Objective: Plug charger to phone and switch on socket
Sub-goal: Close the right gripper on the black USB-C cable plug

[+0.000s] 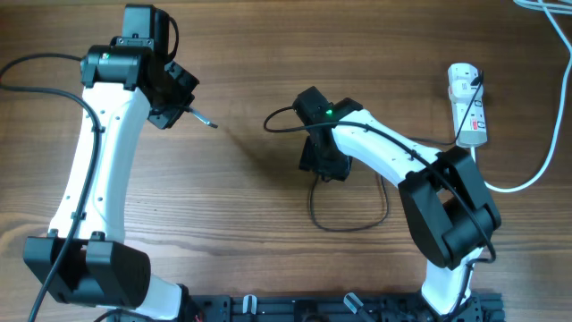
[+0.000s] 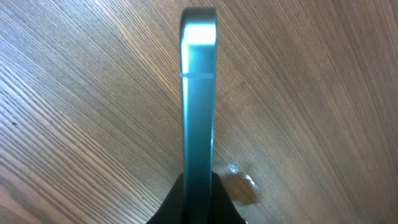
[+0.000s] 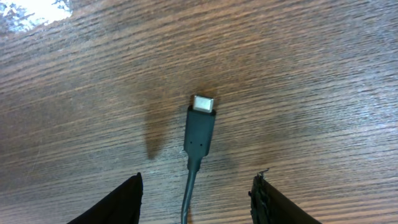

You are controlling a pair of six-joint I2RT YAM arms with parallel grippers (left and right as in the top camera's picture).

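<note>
The step in hand looks like picking up the plug end of the charger (image 3: pixel 200 127): the right end effector (image 3: pixel 196 200) hangs over it near the middle of the tabletop (image 1: pixel 232 197), jaws apart, one on each side of the thin black cable and, as far as the wrist view shows, touching neither cable nor connector. The silver tip points away from the wrist, and the rest of the cable lies in a loose loop just below that arm in the overhead view. The left end effector (image 1: pixel 186 109) is clamped on the phone (image 2: pixel 198 93), held edge-on above the wood well to the left of the charger – only its teal-tinted narrow side shows, so which end carries the port cannot be told. Next, I judge, the right jaws must close on the connector body just behind the tip, square enough not to twist it, then bring it in line with the phone's port. The socket (image 1: pixel 469 107) lies at the far right, close beside the right arm's elbow – its switch is for afterwards
</note>
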